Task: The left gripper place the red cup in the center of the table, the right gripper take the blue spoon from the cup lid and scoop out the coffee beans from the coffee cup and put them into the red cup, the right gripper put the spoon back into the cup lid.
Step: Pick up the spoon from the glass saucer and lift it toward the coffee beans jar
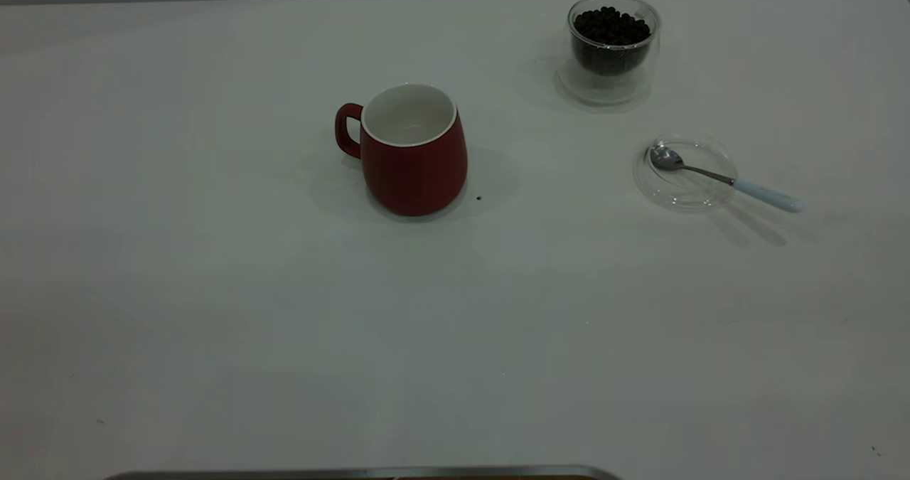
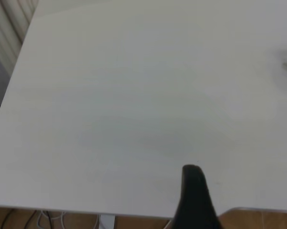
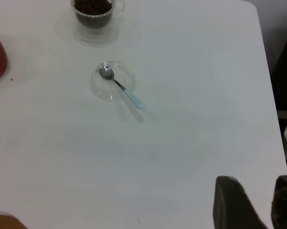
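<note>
The red cup (image 1: 412, 154) stands upright near the middle of the table (image 1: 213, 288), handle to the left, white inside with no beans showing. The coffee cup (image 1: 610, 48) holds the coffee beans (image 1: 611, 26) at the back right. The blue spoon (image 1: 725, 178) lies with its bowl in the cup lid (image 1: 684, 173), its handle out over the rim to the right. Neither gripper shows in the exterior view. My left gripper (image 2: 239, 210) is open and empty over the table's near edge, one finger (image 2: 193, 191) showing. My right gripper (image 3: 255, 205) is open and empty, far from the spoon (image 3: 120, 87).
A dark speck (image 1: 478, 198) lies on the table just right of the red cup. A metal-edged surface (image 1: 362, 473) runs along the front edge. The table's rounded corner (image 3: 251, 7) shows in the right wrist view. Wood flooring (image 2: 258, 219) lies beyond the table edge.
</note>
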Available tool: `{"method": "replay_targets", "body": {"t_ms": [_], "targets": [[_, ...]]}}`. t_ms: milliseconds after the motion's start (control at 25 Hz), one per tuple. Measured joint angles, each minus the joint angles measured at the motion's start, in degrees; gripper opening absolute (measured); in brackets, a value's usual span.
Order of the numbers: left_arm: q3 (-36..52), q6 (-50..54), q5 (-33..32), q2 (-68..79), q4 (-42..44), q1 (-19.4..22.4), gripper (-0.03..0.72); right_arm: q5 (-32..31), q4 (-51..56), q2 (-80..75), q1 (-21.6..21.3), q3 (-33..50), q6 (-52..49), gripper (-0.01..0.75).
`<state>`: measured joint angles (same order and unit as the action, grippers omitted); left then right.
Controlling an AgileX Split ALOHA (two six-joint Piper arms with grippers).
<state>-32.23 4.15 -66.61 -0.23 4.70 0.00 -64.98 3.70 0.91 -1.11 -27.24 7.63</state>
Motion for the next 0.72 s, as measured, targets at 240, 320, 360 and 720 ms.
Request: {"method": "replay_targets", "body": {"t_ms": [240,320,360,720], "targets": [[2.49,-0.11,0.21,-0.93,-1.04,0.45,0.587,0.00,0.00,0.00,0.00,0.00,0.00,0.241],[2.99,-0.11,0.67,-0.93,-1.75,0.45,0.587,0.00,0.00,0.00,0.00,0.00,0.00,0.241],[3.59,-0.11,1.04,-0.93,-2.03,0.45,0.587,0.00,0.00,0.00,0.00,0.00,0.00,0.241],[4.33,-0.17,1.20,-0.93,-2.26,0.45,0.587,0.00,0.00,0.00,0.00,0.00,0.00,0.241]]}}
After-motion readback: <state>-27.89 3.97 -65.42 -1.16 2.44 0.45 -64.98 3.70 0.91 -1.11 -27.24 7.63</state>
